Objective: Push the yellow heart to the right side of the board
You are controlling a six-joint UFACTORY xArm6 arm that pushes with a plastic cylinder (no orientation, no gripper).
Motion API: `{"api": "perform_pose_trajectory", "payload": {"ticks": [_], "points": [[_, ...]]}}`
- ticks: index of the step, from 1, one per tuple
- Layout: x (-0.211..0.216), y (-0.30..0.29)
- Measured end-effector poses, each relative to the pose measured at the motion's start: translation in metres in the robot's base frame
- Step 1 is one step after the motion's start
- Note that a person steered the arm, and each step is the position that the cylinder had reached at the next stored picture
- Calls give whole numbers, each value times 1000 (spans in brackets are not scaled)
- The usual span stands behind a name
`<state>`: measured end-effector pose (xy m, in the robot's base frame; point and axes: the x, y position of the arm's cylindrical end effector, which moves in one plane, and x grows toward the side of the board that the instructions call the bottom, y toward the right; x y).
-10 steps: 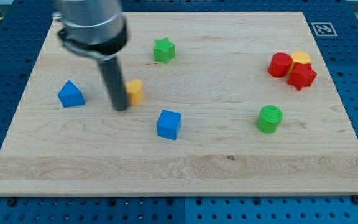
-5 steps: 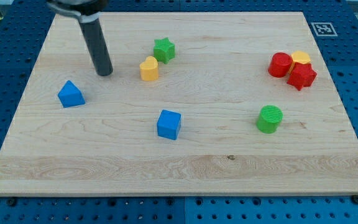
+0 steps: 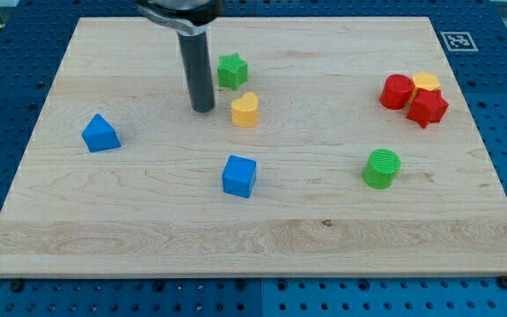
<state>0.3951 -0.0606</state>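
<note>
Yellow heart (image 3: 246,110) mid-board, my tip (image 3: 203,108) just left.

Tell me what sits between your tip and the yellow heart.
Nothing: in the camera view only a short strip of bare board separates my tip from the yellow heart, which lies just to the tip's right. The green star sits above that gap.

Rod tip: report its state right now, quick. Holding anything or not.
My tip: a bare rod with nothing to open or close, holding nothing. It sits just to the view's left of the yellow heart, with a small gap between them, below-left of the green star.
</note>
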Motion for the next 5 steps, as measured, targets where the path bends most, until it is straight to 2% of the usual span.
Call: {"api": "perform_pose_trajectory", "payload": {"ticks": [2, 3, 4, 5], "points": [[12, 142], [12, 138], [12, 86], [18, 60]]}}
